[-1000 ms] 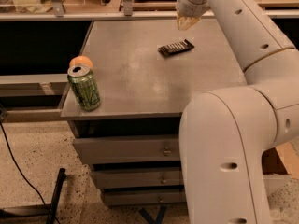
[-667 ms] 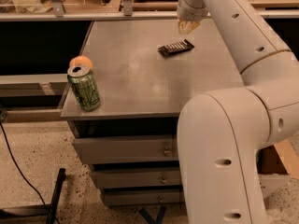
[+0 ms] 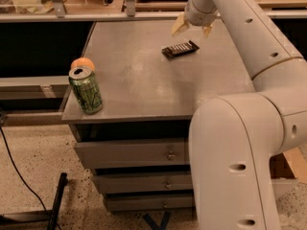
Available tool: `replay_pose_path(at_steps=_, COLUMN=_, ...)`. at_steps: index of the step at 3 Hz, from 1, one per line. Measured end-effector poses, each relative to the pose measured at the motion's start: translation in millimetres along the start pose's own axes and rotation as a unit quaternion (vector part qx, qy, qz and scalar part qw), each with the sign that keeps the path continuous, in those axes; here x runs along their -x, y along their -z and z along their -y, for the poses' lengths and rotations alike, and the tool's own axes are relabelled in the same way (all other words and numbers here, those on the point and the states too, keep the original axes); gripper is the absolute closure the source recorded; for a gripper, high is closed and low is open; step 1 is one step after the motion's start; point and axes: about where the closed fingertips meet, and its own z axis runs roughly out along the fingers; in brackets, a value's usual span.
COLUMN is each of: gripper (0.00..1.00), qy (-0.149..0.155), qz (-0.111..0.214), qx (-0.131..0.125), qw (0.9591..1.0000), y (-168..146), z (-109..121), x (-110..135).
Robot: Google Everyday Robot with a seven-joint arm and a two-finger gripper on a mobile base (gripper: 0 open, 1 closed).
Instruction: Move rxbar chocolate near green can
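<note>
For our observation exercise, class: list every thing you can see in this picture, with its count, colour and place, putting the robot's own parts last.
rxbar chocolate: one, black, flat on the tabletop's far right part.
green can: one, green with silver top, upright at the near left corner.
orange: one, orange, just behind the can.
table: one, grey, centre.
drawers: three, grey, under the tabletop.
cable: one, black, on the floor at left.
arm: one, white, right side.
gripper: one, yellowish fingers open, above the bar's far side.
</note>
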Motion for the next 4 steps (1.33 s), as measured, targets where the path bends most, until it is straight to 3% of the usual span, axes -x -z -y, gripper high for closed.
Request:
replay_pose_path(at_steps=1, gripper=0.00, qy=0.015, qz=-0.003, qx=-0.027, qw=0.9995, y=-2, z=1, x=3)
replay_pose_path(at_steps=2, gripper=0.00, qy=0.037, qz=-0.006, qx=-0.060, qw=0.9975, y=-6, z=4, x=10)
replay_pose_path(at_steps=4, gripper=0.00, qy=0.088, qz=0.031, qx=-0.060, qw=0.9939, y=-32, z=10, x=30)
